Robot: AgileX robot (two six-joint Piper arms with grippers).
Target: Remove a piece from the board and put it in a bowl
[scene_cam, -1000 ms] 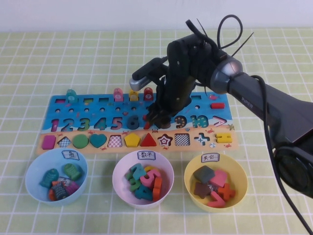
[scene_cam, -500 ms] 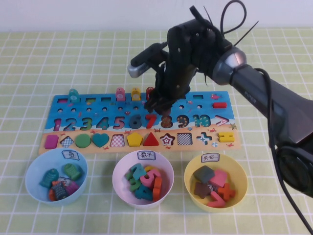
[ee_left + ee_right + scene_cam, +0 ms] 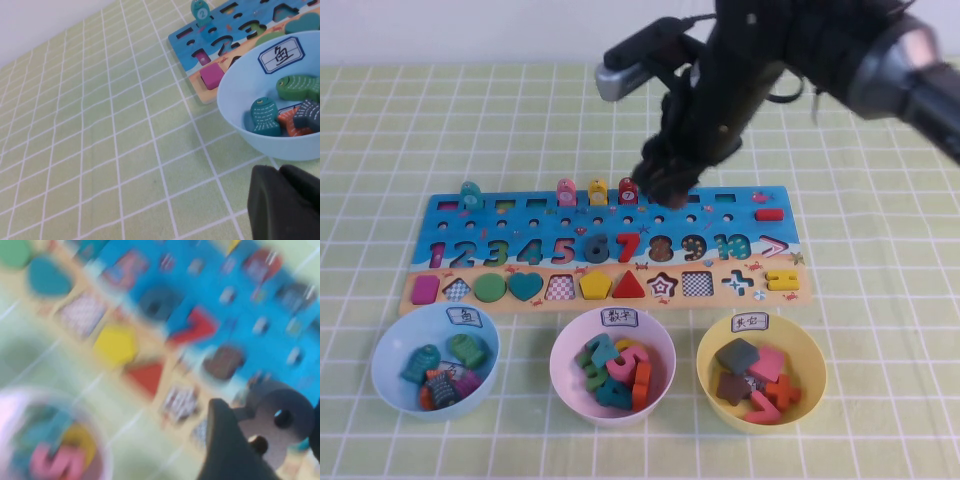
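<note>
My right gripper hangs above the far edge of the board and is shut on the maroon-brown 8 piece, which shows between its jaws in the right wrist view. The 8 slot on the board lies bare between the red 7 and the 9. The pink bowl with its white label stands in front of the board, in the middle of the row of bowls, with several numerals in it. My left gripper is shut and empty, low over the mat beside the light blue bowl.
The light blue bowl with fish pieces stands left of the pink bowl, and the yellow bowl with sign pieces stands right of it. Ringed pegs stand along the board's far edge. Green checked mat surrounds everything.
My right gripper has risen from the 8 slot and drawn back toward the board's far edge, carrying the 8 piece. The slot is left bare.
</note>
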